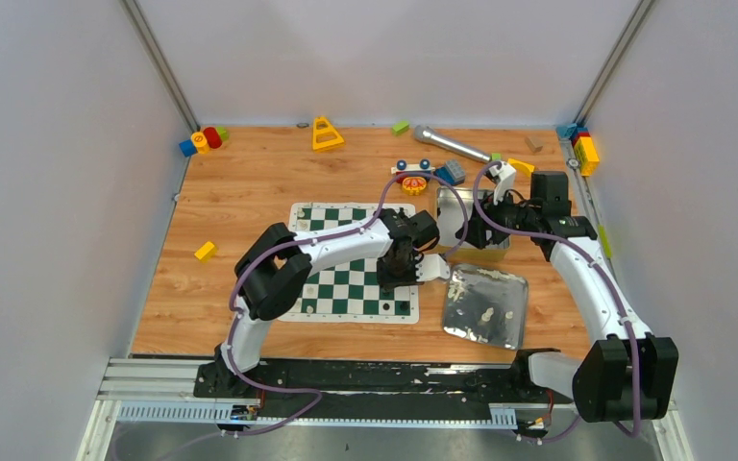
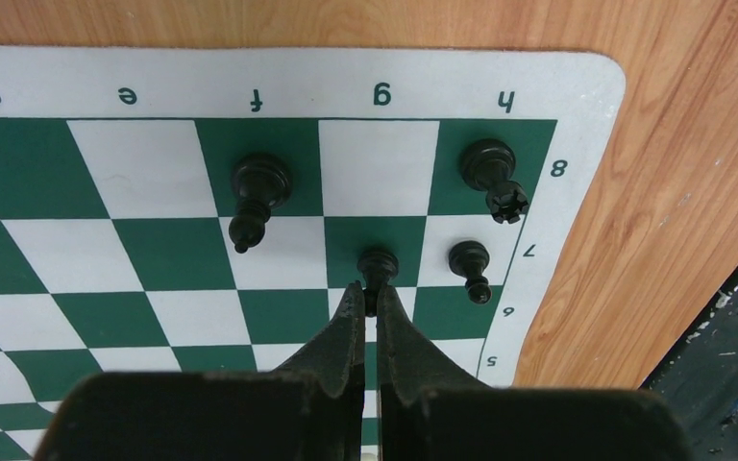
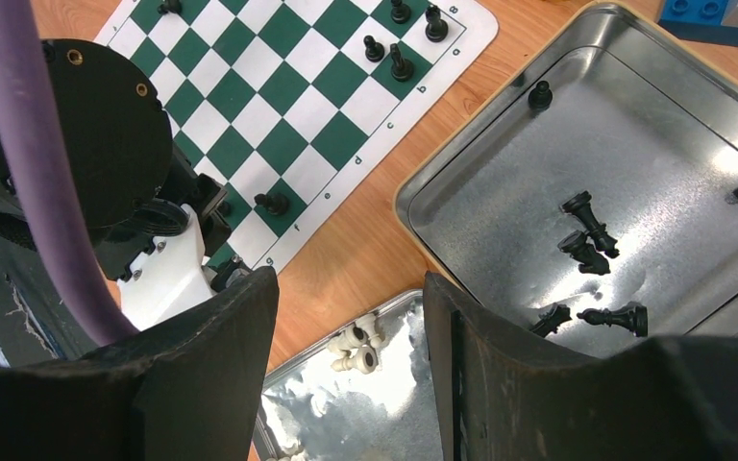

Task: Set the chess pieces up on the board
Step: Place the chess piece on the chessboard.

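Top external view, taking it from the left: a small yellow block point(image 1: 206, 251) lies alone on the wooden table point(image 1: 240, 192), well apart from the board point(image 1: 322, 216), which lies flat near the middle. The left gripper point(image 1: 399, 279) is down over the board's right-hand part. Just right of the board sits a shallow tin point(image 1: 500, 331) with a few cream pieces point(image 1: 485, 312) in it. Behind that, the right gripper point(image 1: 483, 229) hangs over the far right side of the table.

From the left wrist you look straight down on the board's corner. A black bishop point(image 2: 259, 187) stands on the green f8 square. Next to the right, the fingers are pressed together on the head of a black pawn point(image 2: 378, 261), whose base sits on the green g7 square. A second pawn point(image 2: 469, 261) stands on the white square beside it, and a rook point(image 2: 492, 173) fills the corner square by the border.

From the right wrist, the board runs off to the upper left with a few dark pieces along its far edge. The two fingers point(image 3: 221, 355) are spread wide with nothing between them, hovering above the bare wood and the near rim of the shallow tin. To the right is a deeper tin point(image 3: 634, 115) holding several black pieces point(image 3: 591, 216), most lying on their sides.
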Controlling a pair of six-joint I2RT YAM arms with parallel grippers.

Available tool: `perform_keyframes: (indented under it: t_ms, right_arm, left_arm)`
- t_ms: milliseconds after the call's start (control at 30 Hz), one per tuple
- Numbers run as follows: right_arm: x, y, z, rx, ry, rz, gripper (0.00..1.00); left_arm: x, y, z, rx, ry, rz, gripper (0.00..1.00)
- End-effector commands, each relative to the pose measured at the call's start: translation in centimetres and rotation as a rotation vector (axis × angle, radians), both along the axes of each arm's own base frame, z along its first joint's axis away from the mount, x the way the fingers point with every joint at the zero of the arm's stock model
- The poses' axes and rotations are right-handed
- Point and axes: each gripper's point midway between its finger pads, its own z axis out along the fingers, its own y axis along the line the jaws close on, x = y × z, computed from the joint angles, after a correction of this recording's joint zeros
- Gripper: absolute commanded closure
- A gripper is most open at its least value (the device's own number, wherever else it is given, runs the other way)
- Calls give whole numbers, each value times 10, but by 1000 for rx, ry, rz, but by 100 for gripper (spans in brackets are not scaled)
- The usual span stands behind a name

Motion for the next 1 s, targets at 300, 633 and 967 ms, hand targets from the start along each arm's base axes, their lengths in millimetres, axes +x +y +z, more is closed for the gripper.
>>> perform_keyframes:
  t_ms: [300, 633, 967]
  right_arm:
    - [4, 6, 14, 33, -59, 34, 42]
    - [7, 1, 12, 22, -56, 12, 42]
    - [16, -4, 4, 1, -24, -28, 42]
  left_arm:
    - [0, -15, -2, -4, 5, 38, 73]
    - [6, -13, 20, -45, -60, 57, 48]
    - [21, 6, 79, -173, -194, 83, 34]
